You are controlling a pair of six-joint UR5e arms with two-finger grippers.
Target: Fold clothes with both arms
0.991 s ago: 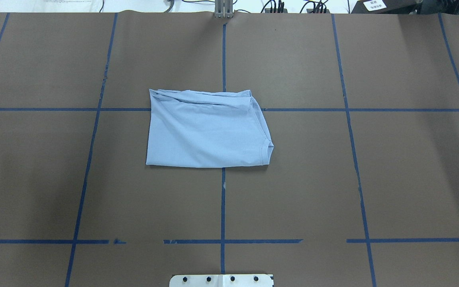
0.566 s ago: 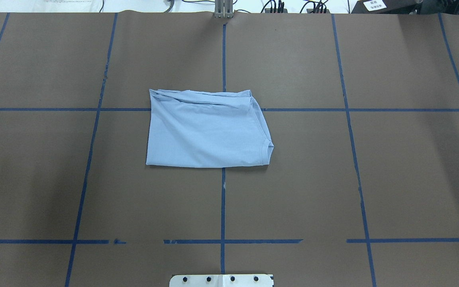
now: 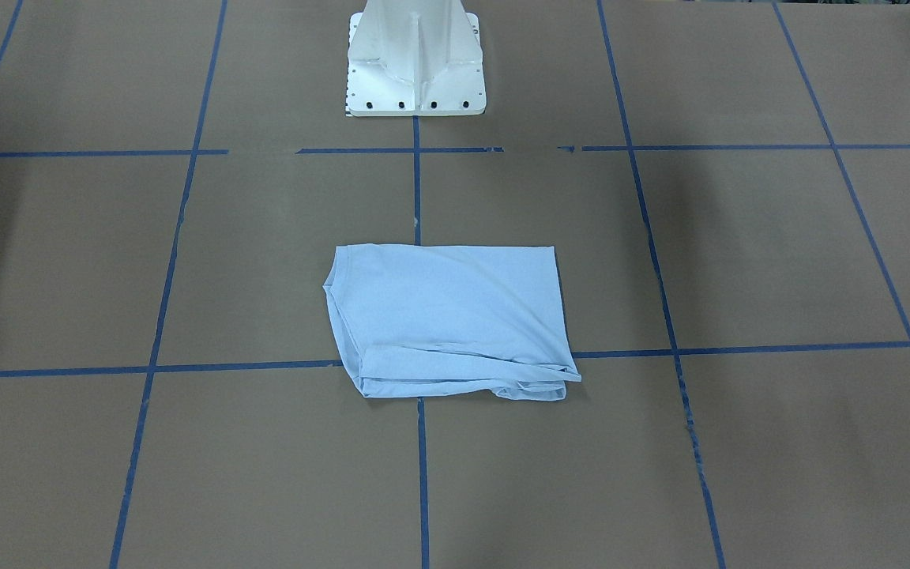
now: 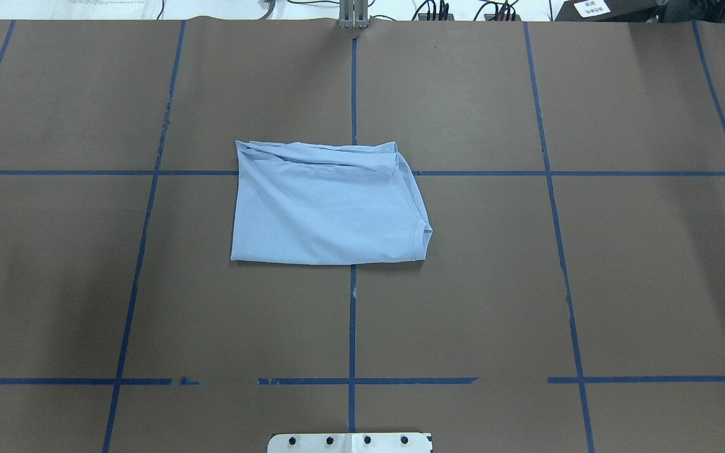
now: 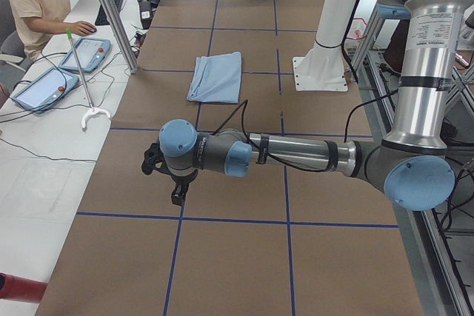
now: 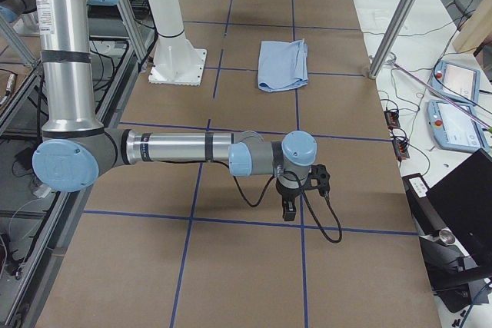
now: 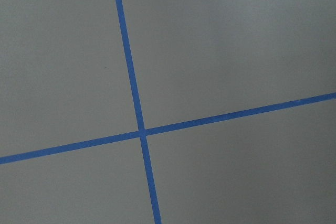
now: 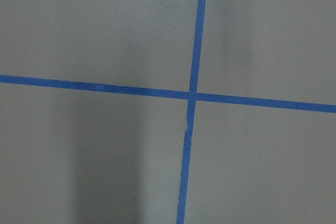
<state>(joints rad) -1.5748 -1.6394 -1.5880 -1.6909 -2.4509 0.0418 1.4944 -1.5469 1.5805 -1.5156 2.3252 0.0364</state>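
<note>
- Light blue T-shirt (image 4: 328, 204) sits folded into a rough rectangle, dead centre of the bench (image 4: 526, 283), right across the crossing of two blue tape lines (image 4: 545, 173).
- In the overhead view its ribbed collar (image 4: 424, 231) pokes out at the lower right corner, and stacked folded layers run along the upper edge.
- Writing first: a white label (image 4: 592, 7) at the top right of the overhead view carries dark characters, too small to read.
- There's a printed sticker (image 5: 433, 31) on the left arm's upright tube, upper right of the left-side view; the print is too fine to make out.
- Edges next: the shirt's left and lower sides are straight and flat in the overhead view, and the right side slants down to the collar.
- Bare brown cover surrounds the shirt on all four sides, with the white pedestal base (image 3: 415, 59) at the top centre of the front-facing view, well apart from it.
- Left gripper (image 5: 178, 196) hangs well above the bench at lower left of the left-side view, pointing down, well away from the shirt at upper centre.
- How far it's open, I cannot tell, but it doesn't touch the cover.
- Right gripper (image 6: 289, 211) does likewise at centre right of the right-side view; its opening can't be judged either.
- Both wrist cameras show only brown cover and a tape crossing.
</note>
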